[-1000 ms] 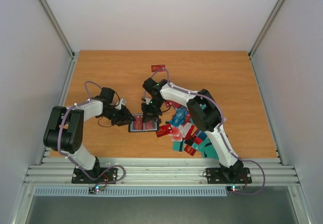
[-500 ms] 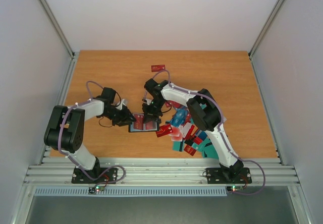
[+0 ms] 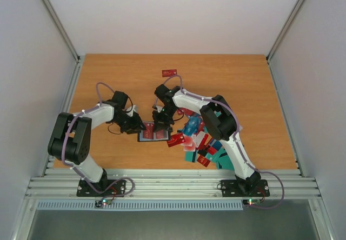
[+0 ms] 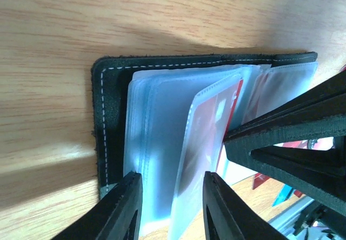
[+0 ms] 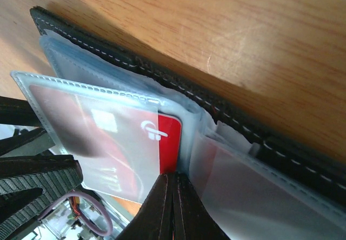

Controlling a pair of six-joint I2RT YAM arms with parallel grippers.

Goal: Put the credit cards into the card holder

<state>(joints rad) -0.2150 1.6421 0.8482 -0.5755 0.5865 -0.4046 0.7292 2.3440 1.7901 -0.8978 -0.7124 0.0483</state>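
Observation:
The card holder [image 3: 153, 134] lies open on the table, black leather [image 4: 108, 99] with clear plastic sleeves. A red credit card [image 5: 168, 142] sits partly inside one lifted sleeve, its end still showing. My right gripper [image 5: 174, 176] is shut with nothing between its fingers, and its tip rests against that card's edge. My left gripper [image 4: 172, 176] stands partly open astride the sleeves at the holder's left end. More credit cards [image 3: 199, 141], red, teal and blue, lie heaped to the right of the holder.
A single red card [image 3: 170, 72] lies apart, further back on the table. The right arm's elbow [image 3: 219, 115] hangs over the card heap. Metal rails [image 3: 162, 183] run along the table's near edge.
My right gripper has closed fully at the red card's edge. My left arm has shifted slightly to the right, towards the holder.

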